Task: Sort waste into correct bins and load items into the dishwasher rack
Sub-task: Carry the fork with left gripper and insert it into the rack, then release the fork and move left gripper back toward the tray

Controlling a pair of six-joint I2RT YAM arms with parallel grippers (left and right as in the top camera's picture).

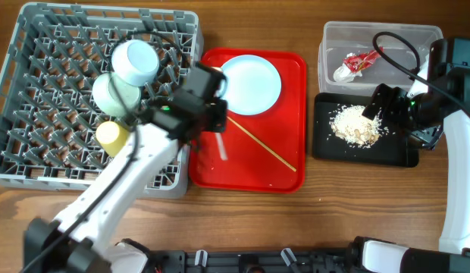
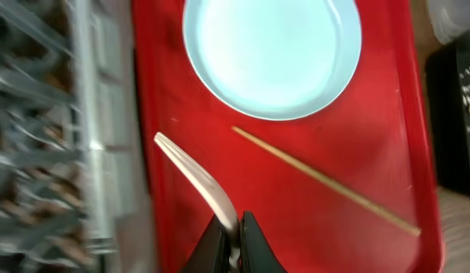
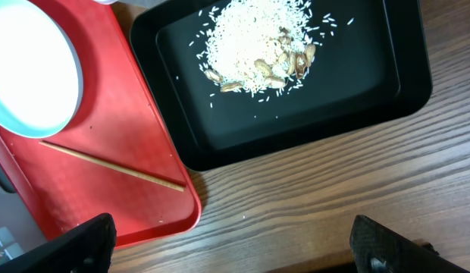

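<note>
Pinched shut at the bottom of the left wrist view, your left gripper (image 2: 235,239) holds the white spoon (image 2: 195,176) near its middle over the left part of the red tray (image 2: 386,114), with most of the spoon's length sticking out past the jaws. That small hold is the risk: the spoon could pivot or slip on the way to the dishwasher rack (image 1: 38,91), just left of the red tray, or either end could catch the rack's wall. A drop could hit the chopstick (image 2: 326,178) or white plate (image 2: 273,53) lying on the red tray. Your right gripper (image 3: 231,250) hangs wide open and empty, right of the red tray by the black tray (image 3: 182,144); a careless sweep would scatter the food scraps (image 3: 254,45).
</note>
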